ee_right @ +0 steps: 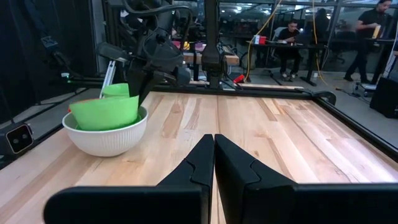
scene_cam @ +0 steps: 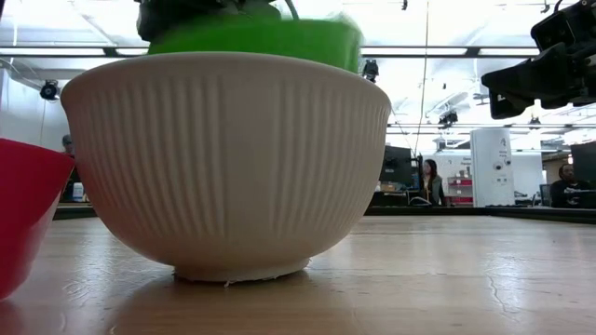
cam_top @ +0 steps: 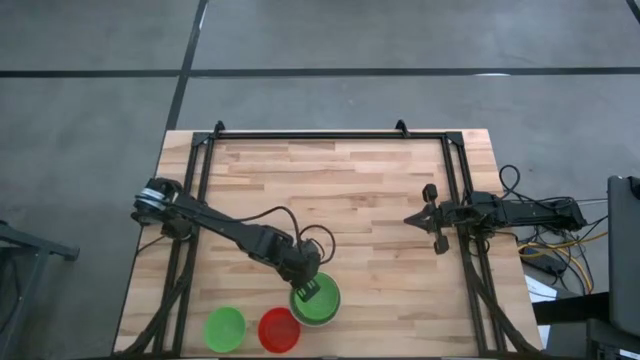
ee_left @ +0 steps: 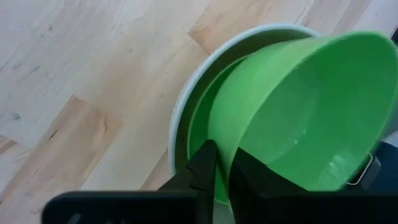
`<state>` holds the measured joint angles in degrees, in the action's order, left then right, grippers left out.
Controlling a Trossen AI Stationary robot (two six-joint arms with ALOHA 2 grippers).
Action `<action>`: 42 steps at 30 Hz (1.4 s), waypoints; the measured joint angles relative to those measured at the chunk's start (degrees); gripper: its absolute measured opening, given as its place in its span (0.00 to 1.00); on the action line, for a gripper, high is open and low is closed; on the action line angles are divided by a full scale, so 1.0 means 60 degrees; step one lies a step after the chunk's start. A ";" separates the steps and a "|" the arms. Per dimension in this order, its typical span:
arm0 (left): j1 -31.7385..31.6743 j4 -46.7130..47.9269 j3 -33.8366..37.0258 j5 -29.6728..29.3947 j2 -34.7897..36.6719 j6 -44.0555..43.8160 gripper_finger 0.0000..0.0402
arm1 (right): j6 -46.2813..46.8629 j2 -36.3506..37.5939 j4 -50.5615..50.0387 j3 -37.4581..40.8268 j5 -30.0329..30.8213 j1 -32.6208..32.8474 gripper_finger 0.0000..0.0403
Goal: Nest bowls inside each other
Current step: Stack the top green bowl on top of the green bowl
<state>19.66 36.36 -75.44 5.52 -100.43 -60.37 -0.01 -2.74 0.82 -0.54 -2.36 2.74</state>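
Observation:
A ribbed white bowl (cam_top: 338,302) stands on its base near the table's front edge. Inside it sits one green bowl, whose rim (ee_left: 198,134) shows just within the white rim. My left gripper (cam_top: 308,290) is shut on a second green bowl (ee_left: 298,112), which lies tilted on top of the first. To the left, another green bowl (cam_top: 224,328) and a red bowl (cam_top: 279,330) stand on the table. My right gripper (ee_right: 213,146) waits shut and level at the table's right side (cam_top: 437,218). My left gripper has the upper green bowl by its rim (ee_left: 225,140), on the bowl's far-left side. One finger (ee_left: 202,165) is outside the wall and the other inside. The fingers slant down from above. The bowl is tilted, with its lower part (ee_right: 106,115) inside the white bowl.
Black frame rails (cam_top: 330,135) run along the table's far, left and right edges. Bare wood (cam_top: 350,200) spans the middle and far part of the table. Cables (cam_top: 560,250) lie beyond the right edge. People (scene_cam: 430,181) sit in the room behind.

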 joint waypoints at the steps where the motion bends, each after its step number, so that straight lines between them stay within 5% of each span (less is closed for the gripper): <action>1: 0.0000 0.0013 0.0000 0.0000 -0.0001 -0.0022 0.09 | -0.0003 0.0000 0.0000 -0.0004 -0.0001 -0.0001 0.02; 17: -0.0007 -0.0009 0.0102 0.0240 0.0001 -0.0311 0.15 | 0.0000 0.0000 0.0000 -0.0004 -0.0002 0.0000 0.02; 32: -0.0021 -0.0069 0.0102 0.0506 0.0001 -0.0204 0.36 | -0.0002 0.0000 0.0000 -0.0004 -0.0002 -0.0004 0.02; 42: -0.0146 0.0240 -0.0059 0.0541 0.0086 0.0404 0.37 | 0.0000 0.0000 0.0000 -0.0004 -0.0002 -0.0002 0.02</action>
<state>18.78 37.80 -75.79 8.76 -99.91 -57.94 -0.01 -2.74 0.82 -0.56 -2.37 2.73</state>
